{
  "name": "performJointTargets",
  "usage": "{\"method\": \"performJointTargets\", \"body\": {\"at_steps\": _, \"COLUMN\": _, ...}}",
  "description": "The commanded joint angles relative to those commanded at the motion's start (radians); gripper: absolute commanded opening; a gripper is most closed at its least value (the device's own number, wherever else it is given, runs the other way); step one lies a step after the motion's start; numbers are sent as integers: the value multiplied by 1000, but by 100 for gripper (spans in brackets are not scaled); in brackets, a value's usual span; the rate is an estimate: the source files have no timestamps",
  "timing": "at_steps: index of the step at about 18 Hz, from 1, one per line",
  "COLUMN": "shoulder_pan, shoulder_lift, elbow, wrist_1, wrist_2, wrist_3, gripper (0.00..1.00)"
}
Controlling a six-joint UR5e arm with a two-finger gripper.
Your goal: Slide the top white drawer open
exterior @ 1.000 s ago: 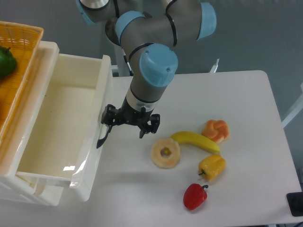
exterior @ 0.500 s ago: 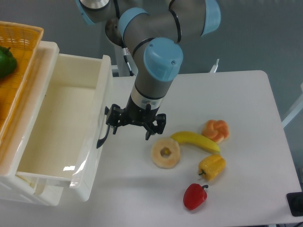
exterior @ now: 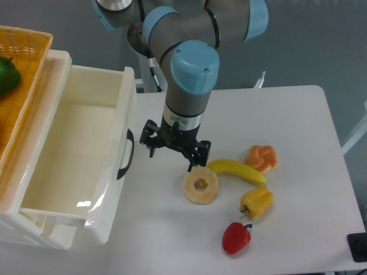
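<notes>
Big white table (exterior: 298, 114) against a grey-blue wall. The glossy cream-white plastic top drawer (exterior: 86, 166) sits pulled way out at the table's left edge, nothing visible inside, its curved black handle (exterior: 125, 154) facing the table. An orange wicker basket (exterior: 23, 74) sits up behind the drawer with something green (exterior: 7, 74) in it. The black two-finger gripper (exterior: 172, 153) hangs just right of the handle, fingers spread apart, holding nothing, not touching it.
</notes>
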Motion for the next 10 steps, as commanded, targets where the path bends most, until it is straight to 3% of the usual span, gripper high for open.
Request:
{"method": "performJointTargets", "body": {"at_steps": 4, "shoulder_pan": 3, "shoulder_lift": -2, "elbow": -6, "wrist_1": -3, "wrist_2": 83, "wrist_3": 140, "gripper": 100}}
{"method": "performJointTargets", "body": {"at_steps": 10, "shoulder_pan": 5, "shoulder_lift": -5, "elbow": -12, "wrist_1": -2, "wrist_2": 129, "wrist_3": 157, "gripper": 100}}
